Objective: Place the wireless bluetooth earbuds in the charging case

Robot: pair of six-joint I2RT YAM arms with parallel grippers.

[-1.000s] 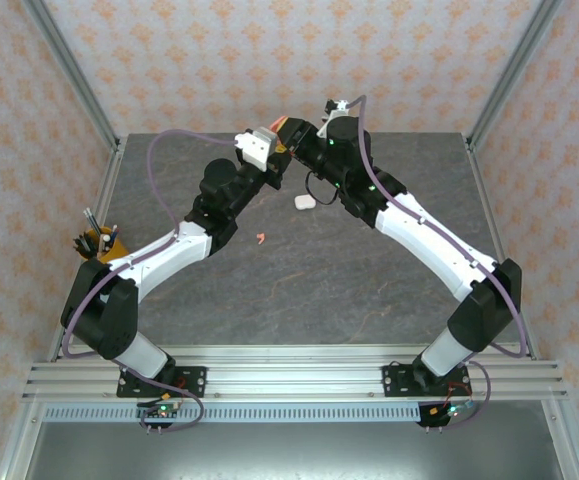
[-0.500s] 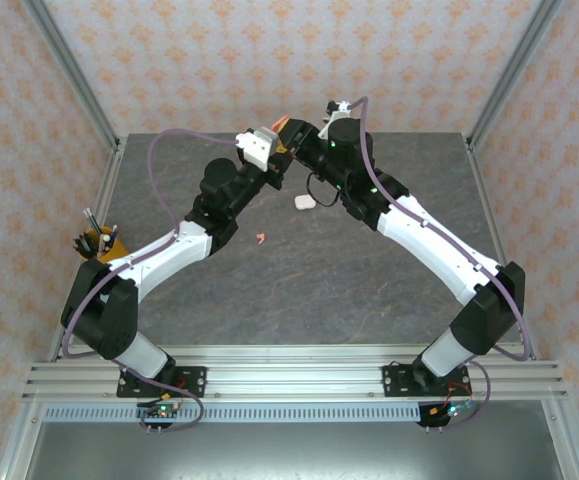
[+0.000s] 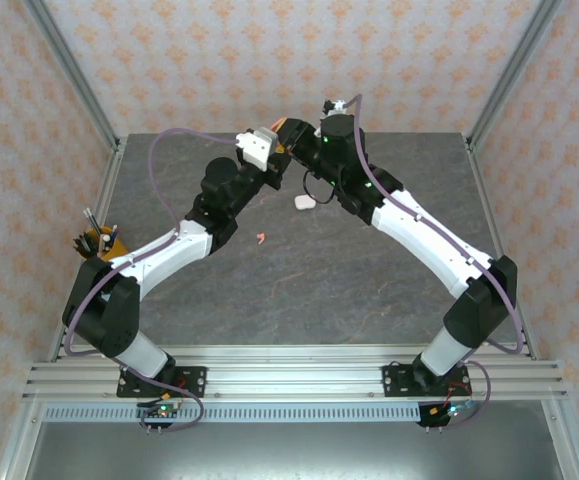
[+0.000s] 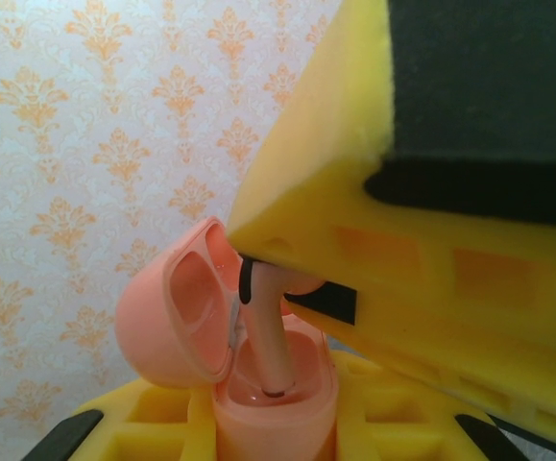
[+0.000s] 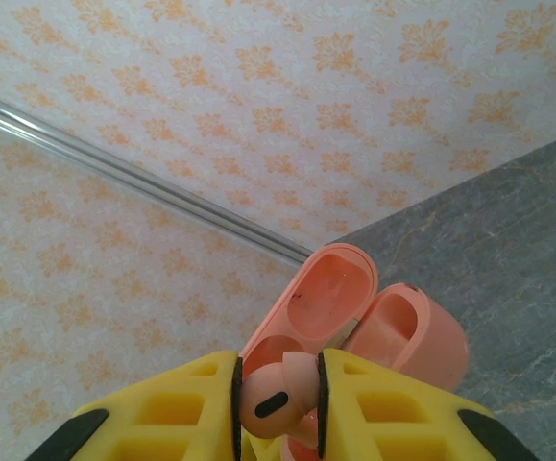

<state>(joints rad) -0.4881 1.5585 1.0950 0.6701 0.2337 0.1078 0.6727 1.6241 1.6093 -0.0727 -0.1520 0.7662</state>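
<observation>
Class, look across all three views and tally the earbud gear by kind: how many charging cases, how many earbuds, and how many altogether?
Charging cases: 2, the pink case and the white case
Earbuds: 2, the held pink earbud and the loose pink earbud
Total: 4

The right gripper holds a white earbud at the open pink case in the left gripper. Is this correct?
Not quite. The earbud in the right gripper is salmon pink, not white; the right wrist view shows it. It is indeed at the open pink case held by the left gripper.
</observation>
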